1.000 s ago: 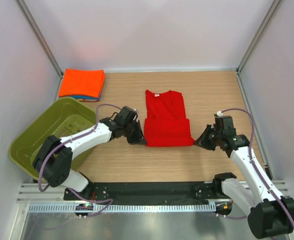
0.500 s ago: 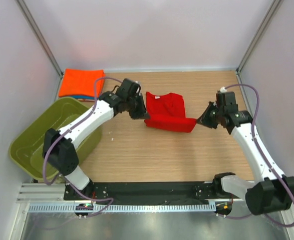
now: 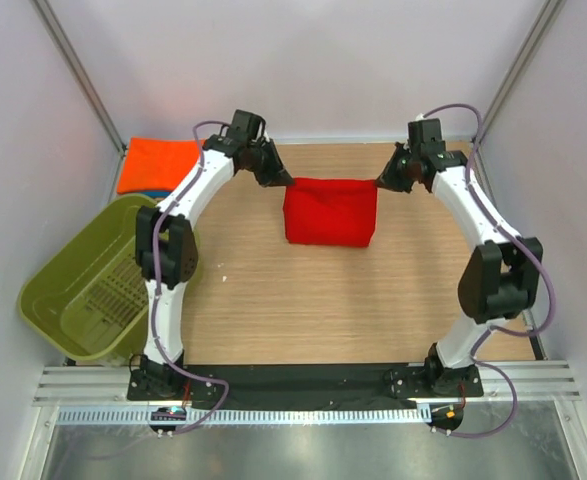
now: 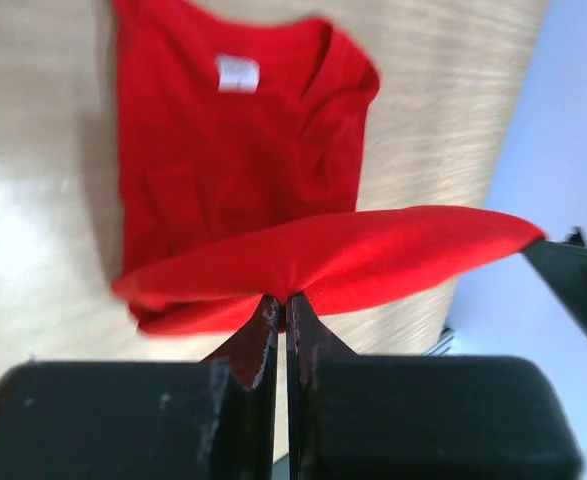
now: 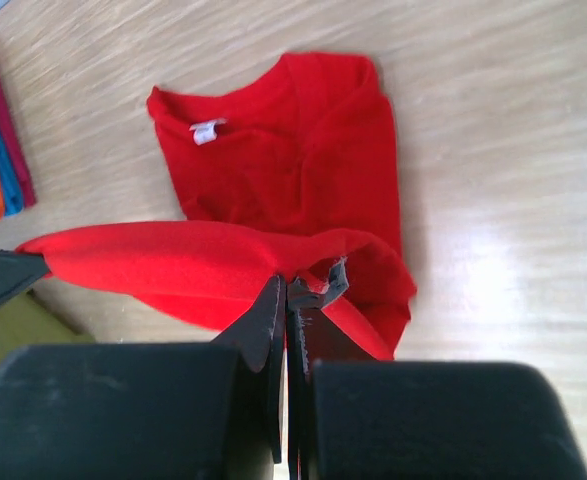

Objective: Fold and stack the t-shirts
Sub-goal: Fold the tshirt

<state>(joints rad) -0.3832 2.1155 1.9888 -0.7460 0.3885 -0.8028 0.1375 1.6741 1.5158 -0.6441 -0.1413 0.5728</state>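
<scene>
Red t-shirt (image 3: 330, 212) is hanging half-lifted over the far middle of the table (image 3: 323, 310)
So the left gripper (image 3: 287, 181) and right gripper (image 3: 380, 184) are each clamping a corner, with the edge stretching between them. Overhead is only showing a red rectangle. The wrist views are showing the collar half and its white label (image 4: 238, 72) lying flat underneath.

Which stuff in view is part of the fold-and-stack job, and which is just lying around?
Job: red t-shirt, its lifted edge pinched by left gripper and right gripper; orange t-shirt on blue t-shirt, stacked far left.
Lying about: olive-green basket, near left.
</scene>
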